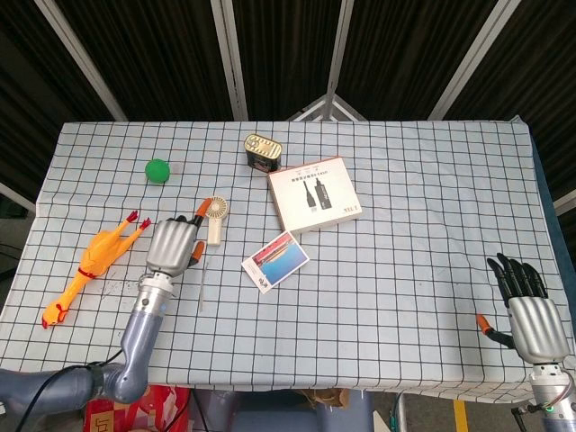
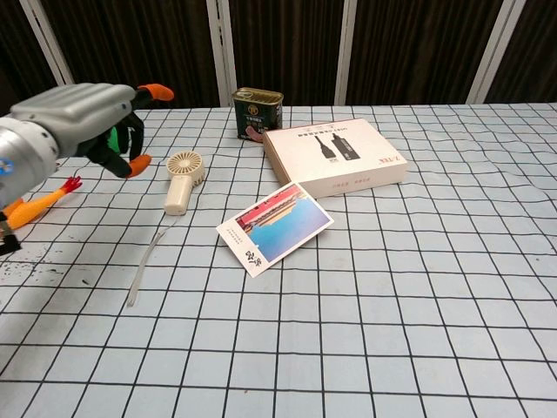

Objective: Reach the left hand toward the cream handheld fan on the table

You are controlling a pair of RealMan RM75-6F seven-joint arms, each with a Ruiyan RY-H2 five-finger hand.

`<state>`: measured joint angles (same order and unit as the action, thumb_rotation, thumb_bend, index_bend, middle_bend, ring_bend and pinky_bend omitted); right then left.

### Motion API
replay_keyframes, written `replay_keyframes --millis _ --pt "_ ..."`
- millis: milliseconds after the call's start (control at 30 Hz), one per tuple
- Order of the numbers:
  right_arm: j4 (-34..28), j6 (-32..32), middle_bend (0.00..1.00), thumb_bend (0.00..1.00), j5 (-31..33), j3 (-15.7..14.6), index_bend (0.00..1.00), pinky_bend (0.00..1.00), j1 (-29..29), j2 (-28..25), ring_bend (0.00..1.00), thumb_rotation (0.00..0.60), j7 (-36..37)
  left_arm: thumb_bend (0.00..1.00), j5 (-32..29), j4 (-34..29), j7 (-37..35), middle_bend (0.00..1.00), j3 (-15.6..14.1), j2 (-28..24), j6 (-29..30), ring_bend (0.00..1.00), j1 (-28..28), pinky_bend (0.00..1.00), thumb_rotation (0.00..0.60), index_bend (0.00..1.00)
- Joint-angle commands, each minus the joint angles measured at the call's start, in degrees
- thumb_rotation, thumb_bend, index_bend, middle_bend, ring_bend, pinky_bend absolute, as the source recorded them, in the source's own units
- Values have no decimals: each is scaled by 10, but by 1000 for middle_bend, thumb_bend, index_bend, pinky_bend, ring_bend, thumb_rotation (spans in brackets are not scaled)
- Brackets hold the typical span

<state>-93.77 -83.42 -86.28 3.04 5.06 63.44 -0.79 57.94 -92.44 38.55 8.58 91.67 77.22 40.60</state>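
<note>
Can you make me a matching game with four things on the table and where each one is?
Things:
1. green ball
2. rubber chicken
3. tin can
4. postcard

Places:
A. just behind the cable box
B. near the table's left edge
C. in front of the cable box
D. far left, beyond the cream fan

Pairs: 1-D, 2-B, 3-A, 4-C

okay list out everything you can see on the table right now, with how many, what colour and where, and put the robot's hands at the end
handheld fan: 1, cream, left of centre, lying flat
strap: 1, pale, trailing from the fan toward the near edge
ball: 1, green, far left
rubber chicken: 1, yellow and red, left edge
tin can: 1, dark green, far centre
box: 1, white and tan, right of the can
postcard: 1, blue and red picture, centre
tablecloth: 1, white, black grid
left hand: 1, grey, orange tips, raised left of the fan, holding nothing
right hand: 1, grey and black, near right corner
</note>
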Motion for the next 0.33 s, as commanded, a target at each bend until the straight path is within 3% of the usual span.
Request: replay_keyframes --millis 33,133,333 --pt "0 0 0 290 0 0 0 49 0 0 0 600 -2 275 69 -62 -25 93 -65 -65 68 46 -64 64 600 0" --pt "0 -1 0 290 -1 1 0 49 1 2 0 600 -9 183 114 -95 -63 2 -118 -117 112 0 -118 0 600 0" --pt "2 2 0 290 3 2 0 49 3 10 0 600 -28 150 177 -77 -124 0 -188 -174 168 0 -193 0 600 0"
